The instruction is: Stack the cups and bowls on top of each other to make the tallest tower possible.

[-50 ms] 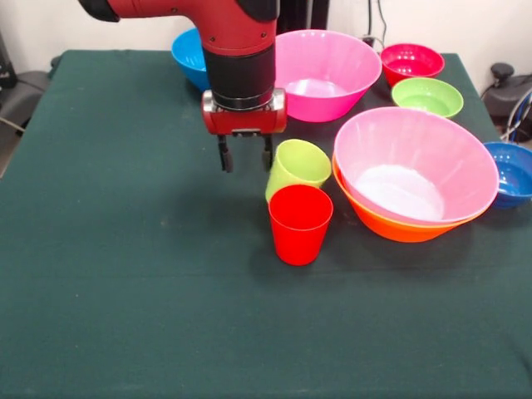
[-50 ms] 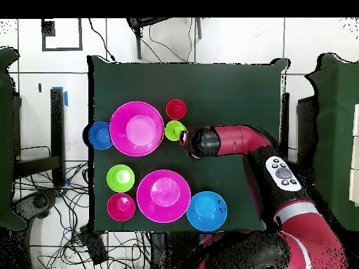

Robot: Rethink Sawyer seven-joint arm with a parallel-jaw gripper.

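The red and black gripper [image 1: 245,155] hangs just beside the lime green tapered plastic tumbler [image 1: 298,167], its two short black fingers [image 1: 224,155] spread moderately apart with nothing between them and the right one touching the tumbler. That tumbler leans tilted away from the gripper, with the upright red plastic tumbler [image 1: 300,223] just in front of it. On the green tumbler's other side, a big glossy pink plastic bowl [image 1: 413,165] sits nested in a big orange plastic bowl [image 1: 391,225].
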